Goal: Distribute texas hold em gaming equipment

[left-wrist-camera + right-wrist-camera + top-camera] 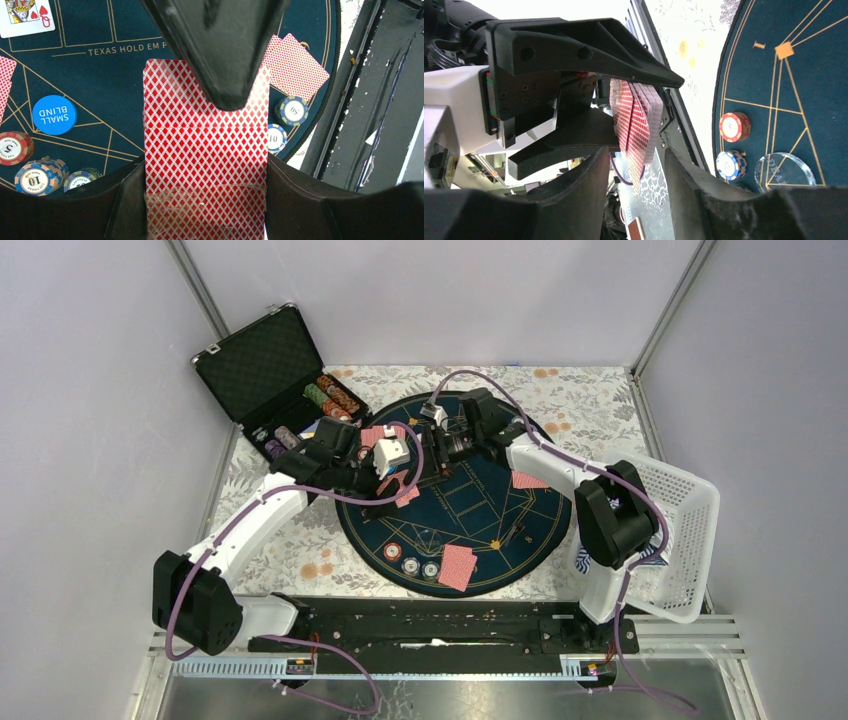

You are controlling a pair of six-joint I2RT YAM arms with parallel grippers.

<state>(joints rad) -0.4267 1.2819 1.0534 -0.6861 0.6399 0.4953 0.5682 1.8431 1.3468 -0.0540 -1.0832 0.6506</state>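
Note:
My left gripper is shut on a deck of red-backed playing cards, held above the round dark mat. My right gripper faces it with jaws open; the fanned deck hangs between its fingers with a gap on each side. One right finger overlaps the deck's top. On the mat lie red-backed cards, a face-up heart card, a blue SMALL BLIND button, a clear disc and striped chips.
An open black case with rows of chips stands at the back left. A white basket sits at the right edge. More dealt cards and chips lie on the mat. A floral cloth covers the table.

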